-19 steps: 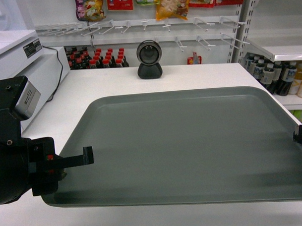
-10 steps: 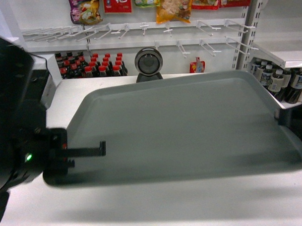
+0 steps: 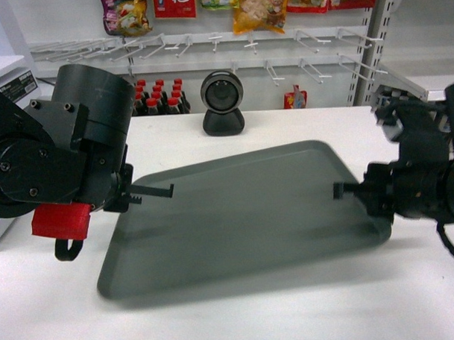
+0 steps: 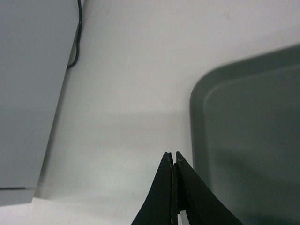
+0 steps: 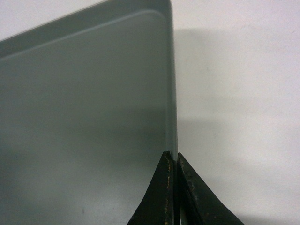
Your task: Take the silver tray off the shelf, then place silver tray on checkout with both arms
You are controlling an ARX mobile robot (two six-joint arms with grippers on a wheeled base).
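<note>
Now, from the head camera, the silver tray (image 3: 251, 214) hangs low over the white checkout worktop (image 3: 307, 316), casting a dark shadow along its near edge. The left claw (image 3: 155, 192) reaches over the tray's left rim from a bulky black arm with a red patch; the right claw (image 3: 339, 190) meets the right rim from the other side. Behind the tray a round black scanner (image 3: 223, 94) stands on the worktop, and dark red-capped bottles (image 3: 156, 96) line a shelf further back, with snack packets hanging above.

From the left wrist, the left claw (image 4: 174, 161) shows its two fingers pressed together, side by side, with the tray's rounded corner (image 4: 248, 136) just to the right; whether the rim is pinched between them cannot be told here. A grey machine body (image 4: 28, 93) with a black cable lies to the left.

From the right wrist, the right claw (image 5: 173, 161) is clamped on the tray's (image 5: 84, 122) right rim, the edge running straight into the closed fingers, white worktop (image 5: 239, 112) beside it
</note>
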